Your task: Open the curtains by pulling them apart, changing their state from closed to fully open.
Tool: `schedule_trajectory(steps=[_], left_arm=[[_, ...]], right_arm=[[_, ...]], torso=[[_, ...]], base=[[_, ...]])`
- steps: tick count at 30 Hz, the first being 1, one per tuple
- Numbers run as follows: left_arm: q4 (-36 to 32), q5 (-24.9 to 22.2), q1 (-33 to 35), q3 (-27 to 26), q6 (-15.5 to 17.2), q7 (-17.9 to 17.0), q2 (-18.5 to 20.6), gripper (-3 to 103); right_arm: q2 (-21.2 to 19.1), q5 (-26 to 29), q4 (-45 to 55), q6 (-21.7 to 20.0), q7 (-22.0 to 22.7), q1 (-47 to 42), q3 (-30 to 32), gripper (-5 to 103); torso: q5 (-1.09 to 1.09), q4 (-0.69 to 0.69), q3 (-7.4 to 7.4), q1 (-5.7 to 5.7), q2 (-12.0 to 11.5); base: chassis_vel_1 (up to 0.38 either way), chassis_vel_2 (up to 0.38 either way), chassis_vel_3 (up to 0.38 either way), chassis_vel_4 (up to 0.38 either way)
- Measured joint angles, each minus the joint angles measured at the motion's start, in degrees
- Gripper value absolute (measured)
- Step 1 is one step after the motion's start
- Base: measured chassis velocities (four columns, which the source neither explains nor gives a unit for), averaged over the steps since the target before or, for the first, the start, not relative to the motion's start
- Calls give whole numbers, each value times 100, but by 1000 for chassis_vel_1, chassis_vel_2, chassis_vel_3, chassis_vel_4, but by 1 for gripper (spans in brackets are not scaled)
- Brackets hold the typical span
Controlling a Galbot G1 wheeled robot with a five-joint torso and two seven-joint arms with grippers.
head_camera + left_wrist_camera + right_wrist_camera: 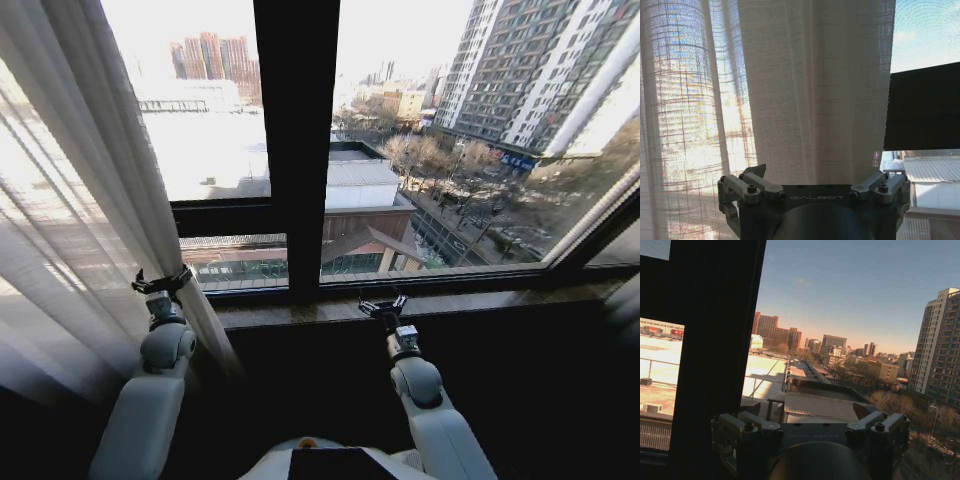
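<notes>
Left tool [162,283] spread, curtains [90,180] fabric between its fingers, not pinched. Right tool [384,303] spread, empty, near window sill [480,295].

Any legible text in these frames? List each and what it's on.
"GALBOT": embossed on the dark body of the left gripper, which sits against the left curtain.
A like embossed mark on the right gripper body: too dim to read for sure.
Blue sign on a street-level building front: too small to read.
Red signs on a distant low building: too small to read.
</notes>
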Motion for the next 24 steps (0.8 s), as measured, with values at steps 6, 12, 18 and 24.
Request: schedule_trajectory(steps=[6, 12, 18, 24], left_arm=[[169, -341, -66, -206, -99, 1067, 361, 77], [96, -458, 97, -372, -192, 2294, 516, 55], [56, -466, 197, -460, -179, 2613, 563, 39], [-65, -462, 200, -479, -177, 2630, 562, 18]], right_arm=[[-59, 13, 65, 54, 5, -54, 141, 100], [-83, 79, 36, 176, 14, -113, 297, 100], [-136, 278, -25, 234, 36, -143, 485, 100], [-198, 421, -27, 238, 111, -118, 575, 100]], torso=[[0, -2, 0, 0, 0], [1, -1, 0, 0, 0], [1, -1, 0, -1, 0], [1, -1, 0, 0, 0]], base=[[0, 0, 0, 0], [0, 0, 0, 0], [0, 0, 0, 0], [0, 0, 0, 0]])
